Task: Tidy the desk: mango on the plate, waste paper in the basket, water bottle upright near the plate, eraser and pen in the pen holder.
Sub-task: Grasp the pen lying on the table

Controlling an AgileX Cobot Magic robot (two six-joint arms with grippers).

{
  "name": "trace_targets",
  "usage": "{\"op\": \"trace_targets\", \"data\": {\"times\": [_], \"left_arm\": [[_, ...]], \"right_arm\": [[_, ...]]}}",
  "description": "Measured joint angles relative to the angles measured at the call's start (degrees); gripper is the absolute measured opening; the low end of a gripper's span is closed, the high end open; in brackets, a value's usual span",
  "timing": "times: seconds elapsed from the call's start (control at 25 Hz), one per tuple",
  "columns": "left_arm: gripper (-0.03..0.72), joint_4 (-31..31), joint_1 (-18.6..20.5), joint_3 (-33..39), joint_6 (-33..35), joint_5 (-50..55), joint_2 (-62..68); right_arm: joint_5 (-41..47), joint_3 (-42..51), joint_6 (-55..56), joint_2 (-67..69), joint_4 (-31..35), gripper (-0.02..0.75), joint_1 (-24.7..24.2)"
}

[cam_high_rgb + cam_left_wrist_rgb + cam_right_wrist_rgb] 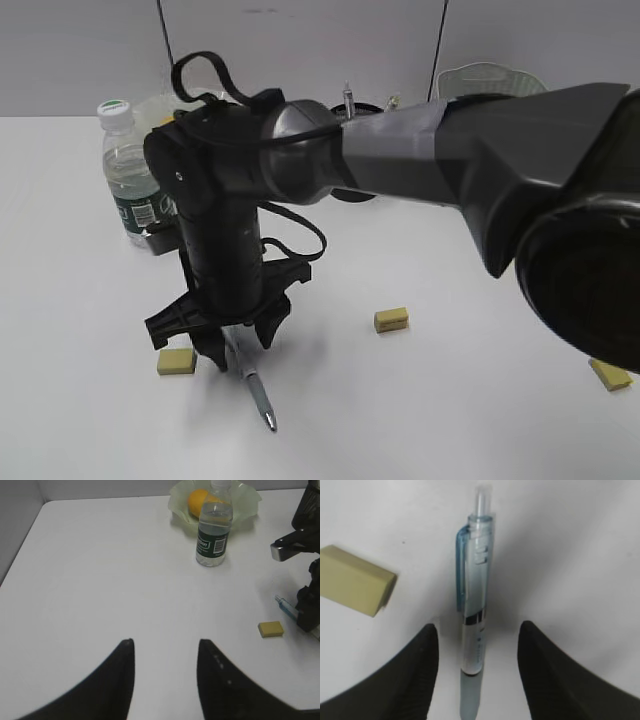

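R gripper (477,670) hangs low over the desk (80,400) w/ jaws apart, straddling a light-blue clear click pen (472,630); nothing clamped yet, and fingers look close to the tabletop on both sides of the barrel. Pen lies flat, roughly in line w/ the wrist cam's view, clip and button end away from the cam, grip section between the fingers. In the exterior view its tip sticks out toward the cam below the gripper. Judgement: pen is light, stiff, smooth plastic, round so it can roll or squirt sideways if pinched off-centre; best hold is across the barrel near the middle/grip section, not on the clip. A yellow eraser (355,587) sits just beside the pen on the L of the wrist view, not touching; two more yellow erasers show farther R on the desk. L gripper (165,660) is apart too, empty, parked over bare desk well away. Water bottle (215,530) stands upright just in front of the plate (250,502), mango (200,502) already in it. Pen holder (360,150) mostly hidden behind the R arm; basket (495,80) at the back R. Waste paper not visible.
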Motion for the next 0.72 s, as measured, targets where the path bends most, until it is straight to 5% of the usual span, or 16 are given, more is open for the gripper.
{"op": "trace_targets", "data": {"times": [0.72], "left_arm": [[0.309, 0.0, 0.0, 0.0, 0.0, -0.05, 0.0]], "right_arm": [[0.06, -0.04, 0.0, 1.39, -3.03, 0.382, 1.46]]}}
